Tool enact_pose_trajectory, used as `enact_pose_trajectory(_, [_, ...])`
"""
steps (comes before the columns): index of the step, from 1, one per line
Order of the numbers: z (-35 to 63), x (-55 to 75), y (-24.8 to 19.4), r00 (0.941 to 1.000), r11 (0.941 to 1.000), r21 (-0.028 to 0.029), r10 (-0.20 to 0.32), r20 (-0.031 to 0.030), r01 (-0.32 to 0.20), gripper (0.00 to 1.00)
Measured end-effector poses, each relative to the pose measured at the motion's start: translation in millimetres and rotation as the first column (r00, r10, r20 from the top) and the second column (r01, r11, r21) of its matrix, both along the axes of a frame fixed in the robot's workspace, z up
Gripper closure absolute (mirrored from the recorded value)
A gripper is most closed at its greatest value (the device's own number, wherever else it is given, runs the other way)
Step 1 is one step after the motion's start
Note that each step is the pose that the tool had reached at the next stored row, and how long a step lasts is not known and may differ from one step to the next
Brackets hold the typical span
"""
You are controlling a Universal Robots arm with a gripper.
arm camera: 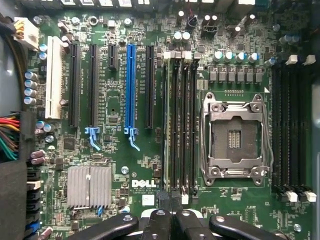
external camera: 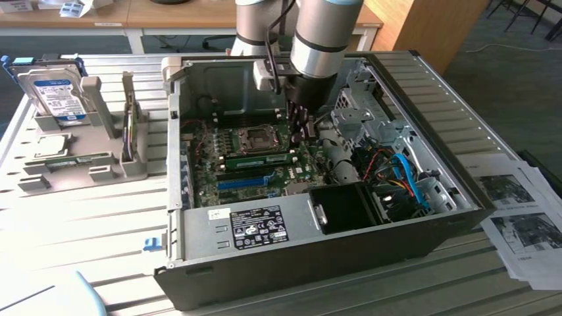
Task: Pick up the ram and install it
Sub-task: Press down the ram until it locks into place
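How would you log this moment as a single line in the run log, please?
gripper: shut, above memory slots | ram: on edge in slot beside CPU socket | contact: cannot tell | case: open

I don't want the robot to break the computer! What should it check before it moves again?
1. The ram is in a motherboard slot: ok, it stands beside the CPU socket.
2. The ram is pushed fully down: cannot tell.
3. The fingers are shut: ok, they are closed at the end of the memory slots.
4. The fingers are gripping the ram: cannot tell.
5. The cables are away from the ram: ok, the red and blue ones lie toward the exterior view's right.
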State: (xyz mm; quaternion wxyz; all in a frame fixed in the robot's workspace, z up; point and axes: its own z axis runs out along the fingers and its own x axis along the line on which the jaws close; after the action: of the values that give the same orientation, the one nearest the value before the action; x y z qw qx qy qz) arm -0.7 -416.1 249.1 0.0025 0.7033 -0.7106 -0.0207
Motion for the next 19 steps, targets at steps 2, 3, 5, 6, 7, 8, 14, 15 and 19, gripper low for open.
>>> enact_pose_trajectory(2, [-3.5, 0.0, 0.0, 1.0000, 1.0000, -0.0002, 0.000, 0.0000, 0.000, 0.91])
enact_pose_trajectory(3, [-5.3, 0.0, 0.0, 1.0000, 1.0000, -0.0002, 0.000, -0.0001, 0.000, 0.91])
enact_pose_trajectory(5, [-7.6, 0.0, 0.0, 1.0000, 1.0000, -0.0001, 0.000, 0.0000, 0.000, 0.91])
enact_pose_trajectory(6, [-7.6, 0.0, -0.1, 1.0000, 1.0000, -0.0003, 0.000, 0.0000, 0.000, 0.91])
enact_pose_trajectory(7, [-7.6, 0.0, -0.1, 1.0000, 1.0000, -0.0003, 0.000, -0.0001, 0.000, 0.91])
enact_pose_trajectory(8, [-7.6, 0.0, -0.1, 1.0000, 1.0000, -0.0003, 0.000, -0.0001, 0.000, 0.91])
enact_pose_trajectory(14, [-14.3, 0.0, 0.0, 1.0000, 1.0000, 0.0004, 0.000, 0.0001, 0.000, 0.91])
enact_pose_trajectory(15, [-15.9, 0.0, 0.0, 1.0000, 1.0000, 0.0005, 0.000, 0.0000, 0.000, 0.91])
enact_pose_trajectory(19, [-16.7, 0.0, -0.1, 1.0000, 1.0000, 0.0003, 0.000, -0.0001, 0.000, 0.91])
